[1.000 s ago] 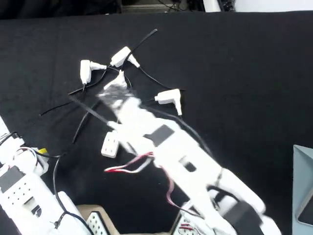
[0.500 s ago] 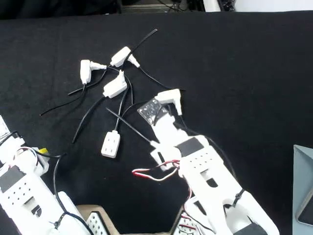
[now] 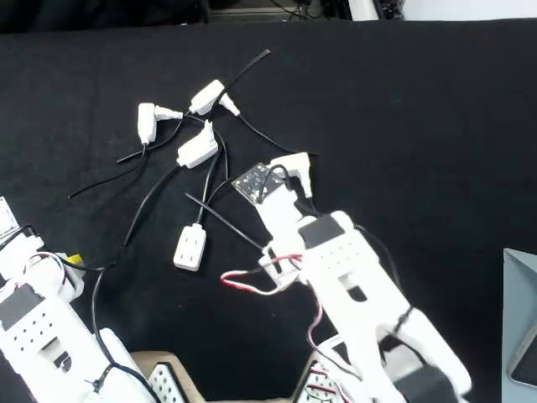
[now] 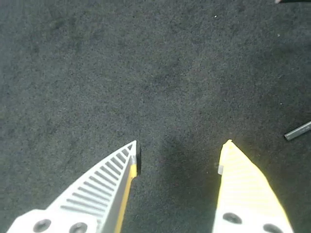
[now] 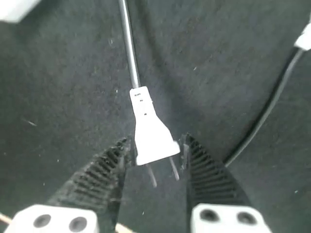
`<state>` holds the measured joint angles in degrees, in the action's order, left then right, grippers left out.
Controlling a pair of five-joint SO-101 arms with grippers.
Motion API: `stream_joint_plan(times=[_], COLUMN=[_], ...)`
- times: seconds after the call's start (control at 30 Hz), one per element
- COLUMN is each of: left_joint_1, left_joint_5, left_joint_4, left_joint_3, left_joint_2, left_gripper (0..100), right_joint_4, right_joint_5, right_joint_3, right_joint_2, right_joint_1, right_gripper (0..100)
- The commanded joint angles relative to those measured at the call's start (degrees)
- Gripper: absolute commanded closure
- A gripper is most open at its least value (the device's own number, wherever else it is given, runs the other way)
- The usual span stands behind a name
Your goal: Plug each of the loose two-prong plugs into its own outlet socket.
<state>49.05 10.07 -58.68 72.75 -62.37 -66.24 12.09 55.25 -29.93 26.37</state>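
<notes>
Right claw [image 5: 156, 143] around the two-prong plug [image 5: 149, 132]: jaws flanked the wide end on both sides. The prongs ran back between the jaws toward the wrist, and the plug's cord [image 5: 127, 43] led straight out past the tips. Whether the pads bit on the body, and how firmly, was hard to read.

Left claw [image 4: 180, 150] hung apart over bare black cloth [image 4: 146, 58].

Nearest outlet socket [image 3: 190, 247] lay well apart from the right claw, off to one side and behind its tips.

Risks:
- Prongs faced the wrist, not the socket, so a turn seemed needed, and the plug could twist out then.
- Cord drag might pivot the plug during a move.
- A second cord [image 5: 272, 104] just beside the claw could snag.
</notes>
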Motion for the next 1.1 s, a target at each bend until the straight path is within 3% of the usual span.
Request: stream_joint_plan(times=[0.0,0.1,0.23,0.47,0.6,1.07], left_joint_1=[-0.7,-0.7,-0.7,-0.7,-0.7,-0.7], left_joint_5=[0.4,0.4,0.4,0.4,0.4,0.4], left_joint_4=[1.1,1.1,1.1,1.1,1.1,1.1], left_joint_3=[-0.1,-0.1,-0.1,-0.1,-0.1,0.0], left_joint_2=[-0.9,-0.9,-0.9,-0.9,-0.9,-0.9], left_gripper=[73,73,73,73,73,73], right_joint_4=[-0.4,-0.4,0.1,5.5,5.6,11.9], right_joint_5=[-1.8,-2.6,-2.2,6.7,7.6,4.4], right_joint_3=[-4.0,-4.7,-4.8,-4.5,-4.0,0.5], right_joint_2=[5.1,7.3,7.4,8.0,8.0,12.5], right_joint_1=[-0.9,-0.9,-0.9,-6.1,-6.5,-0.1], right_gripper=[76.8,73.9,77.3,80.9,80.9,80.7])
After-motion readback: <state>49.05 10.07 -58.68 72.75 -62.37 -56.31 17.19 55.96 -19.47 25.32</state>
